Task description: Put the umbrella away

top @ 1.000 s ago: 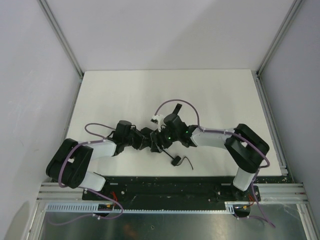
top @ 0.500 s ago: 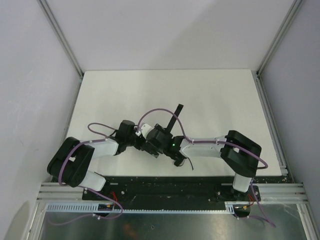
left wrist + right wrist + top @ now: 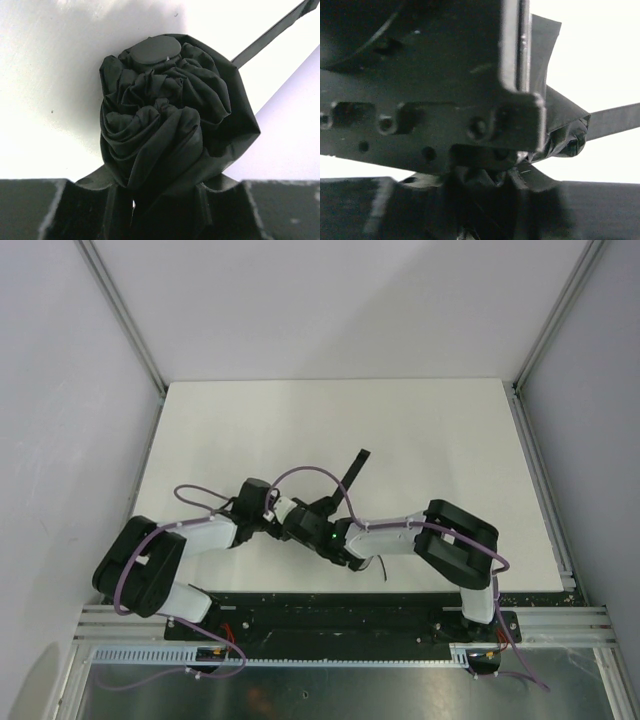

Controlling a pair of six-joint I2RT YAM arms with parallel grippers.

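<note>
The black umbrella (image 3: 303, 527) lies folded on the white table (image 3: 440, 440), held between both grippers near the front middle. Its closure strap (image 3: 353, 467) sticks out toward the back. In the left wrist view the bunched canopy (image 3: 165, 115) with its round cap (image 3: 155, 50) fills the middle. My left gripper (image 3: 165, 192) is shut on the fabric from below. My right gripper (image 3: 485, 185) is shut on dark umbrella fabric and thin ribs. The left gripper's body (image 3: 420, 75) blocks most of that view, with canopy fabric (image 3: 560, 125) beside it. The handle is hidden under the right arm.
The wrist loop (image 3: 382, 570) trails on the table by the front edge. Grey walls with metal frame rails (image 3: 120, 320) enclose the table on three sides. The right arm's elbow (image 3: 455, 540) is folded close to the front right.
My right arm has swung left and toward the front edge, and its gripper now sits close against the left gripper over the umbrella. The left gripper shifted slightly. The handle is now covered.
</note>
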